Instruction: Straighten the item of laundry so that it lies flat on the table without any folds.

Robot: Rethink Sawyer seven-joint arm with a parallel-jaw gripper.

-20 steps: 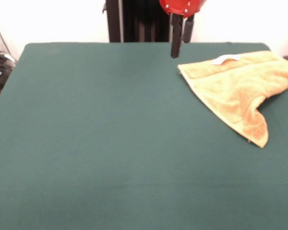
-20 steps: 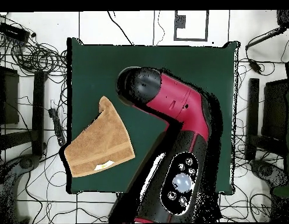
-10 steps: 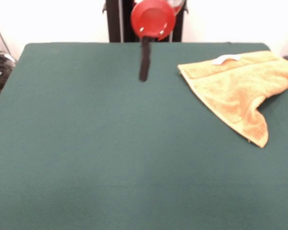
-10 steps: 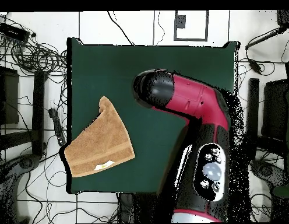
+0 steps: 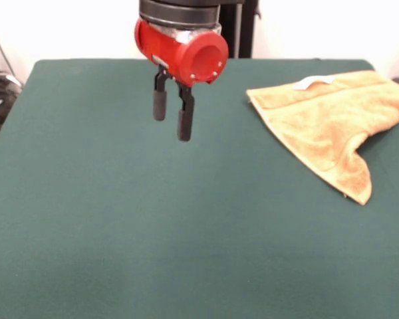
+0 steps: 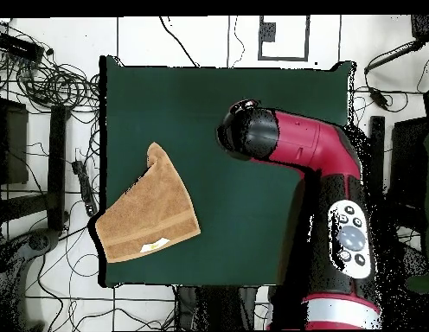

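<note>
Around the table (image 6: 166, 95): pale tiled floor (image 6: 192, 39) with dark grid lines, strewn with black cables (image 6: 58, 82), coiled thickest left of it in the overhead view. Dark stands (image 6: 54, 164) along both sides. Behind it in the front view, plain white wall (image 5: 73, 26), evenly lit.

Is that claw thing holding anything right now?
No. The gripper hangs open and empty above the table, well apart from the folded towel.
</note>
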